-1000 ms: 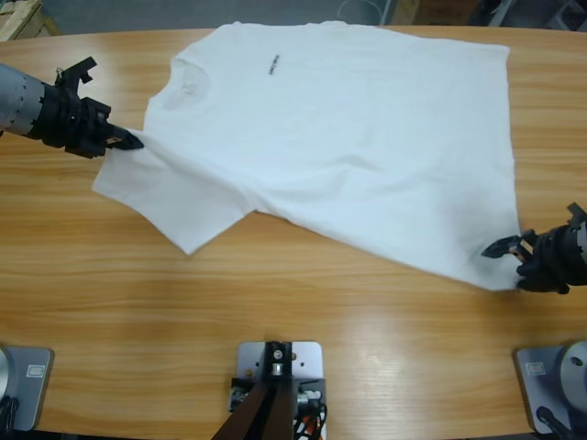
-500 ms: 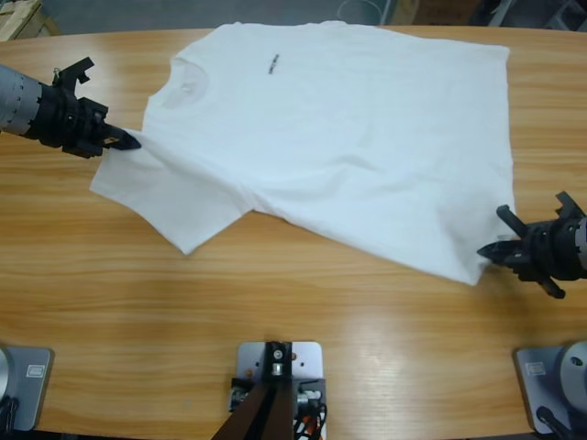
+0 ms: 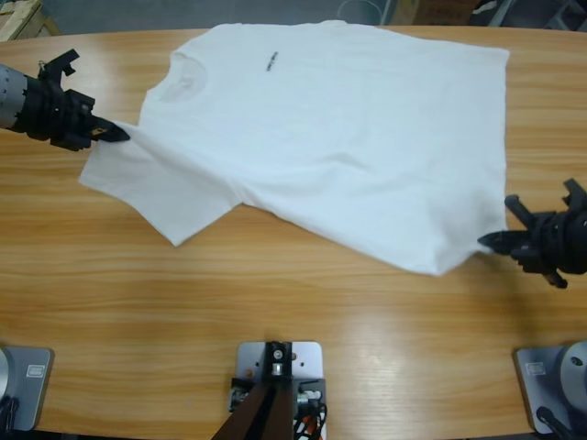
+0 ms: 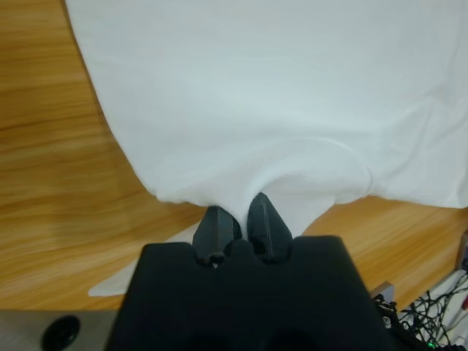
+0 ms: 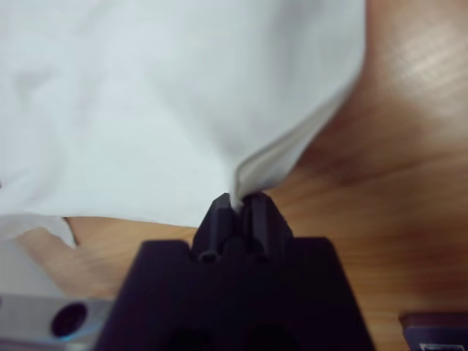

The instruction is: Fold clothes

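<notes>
The left gripper point(image 4: 240, 212) has its two black jaws pinched together on a bunched fold of the white T-shirt point(image 4: 278, 95), the cloth rising in a small puckered arch just above the jaw tips and spreading out from there over the wooden table point(image 4: 51, 146). In the high view this same gripper point(image 3: 115, 134) sits at the table's left side, its tips clamped on the shirt where the shoulder meets the near sleeve point(image 3: 151, 188), and that sleeve hangs from the raised jaws, partly lifted off the wood. The right gripper point(image 5: 238, 208) likewise has its jaws closed narrowly on the shirt's hem, a doubled edge of fabric standing up from between them and folding over toward the upper right of its wrist view. From above, the right gripper point(image 3: 491, 242) is at the right side of the table point(image 3: 293, 302), gripping the lower hem corner of the T-shirt point(image 3: 348, 128), which is drawn to a slight point there. The shirt lies spread chest-up across the far half of the table, round collar point(image 3: 183, 78) toward the left, hem toward the right, with the small black print point(image 3: 272, 63) showing near the far edge. Soft creases run diagonally across the body between the two gripped places. Both silver-grey arms reach in from the side edges, well apart from each other.
</notes>
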`<state>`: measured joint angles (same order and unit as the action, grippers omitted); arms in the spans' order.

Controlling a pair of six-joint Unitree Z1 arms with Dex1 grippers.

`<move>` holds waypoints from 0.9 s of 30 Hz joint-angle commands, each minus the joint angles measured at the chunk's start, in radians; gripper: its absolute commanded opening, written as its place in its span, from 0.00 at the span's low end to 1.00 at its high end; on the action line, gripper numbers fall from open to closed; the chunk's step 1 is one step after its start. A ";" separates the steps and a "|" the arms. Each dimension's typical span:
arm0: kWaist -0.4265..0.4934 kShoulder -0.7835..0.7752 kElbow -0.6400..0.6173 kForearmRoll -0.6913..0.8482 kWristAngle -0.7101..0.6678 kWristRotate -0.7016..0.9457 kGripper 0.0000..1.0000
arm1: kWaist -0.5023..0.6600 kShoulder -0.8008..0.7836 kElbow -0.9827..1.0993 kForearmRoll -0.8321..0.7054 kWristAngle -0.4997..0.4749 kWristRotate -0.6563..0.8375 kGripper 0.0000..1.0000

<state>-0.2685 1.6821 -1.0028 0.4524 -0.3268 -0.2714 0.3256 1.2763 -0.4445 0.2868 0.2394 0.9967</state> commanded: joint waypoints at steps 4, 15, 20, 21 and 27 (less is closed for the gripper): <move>0.022 -0.029 -0.009 0.016 -0.002 0.015 0.00 | -0.154 -0.060 -0.099 0.080 0.044 -0.125 0.00; 0.031 -0.040 -0.109 0.044 -0.003 0.012 0.00 | -0.262 -0.061 -0.206 0.115 0.069 -0.224 0.00; 0.032 -0.014 -0.168 0.046 -0.010 0.012 0.00 | -0.267 -0.034 -0.244 0.112 0.067 -0.250 0.00; 0.032 -0.005 -0.176 0.046 -0.013 0.011 0.00 | -0.268 -0.024 -0.250 0.111 0.067 -0.255 0.00; 0.032 0.050 -0.227 0.054 -0.021 0.007 0.00 | -0.278 0.030 -0.308 0.109 0.067 -0.276 0.00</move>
<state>-0.2456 1.6544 -1.1843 0.4823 -0.3283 -0.2663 0.0676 1.2436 -0.7026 0.3918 0.2916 0.7503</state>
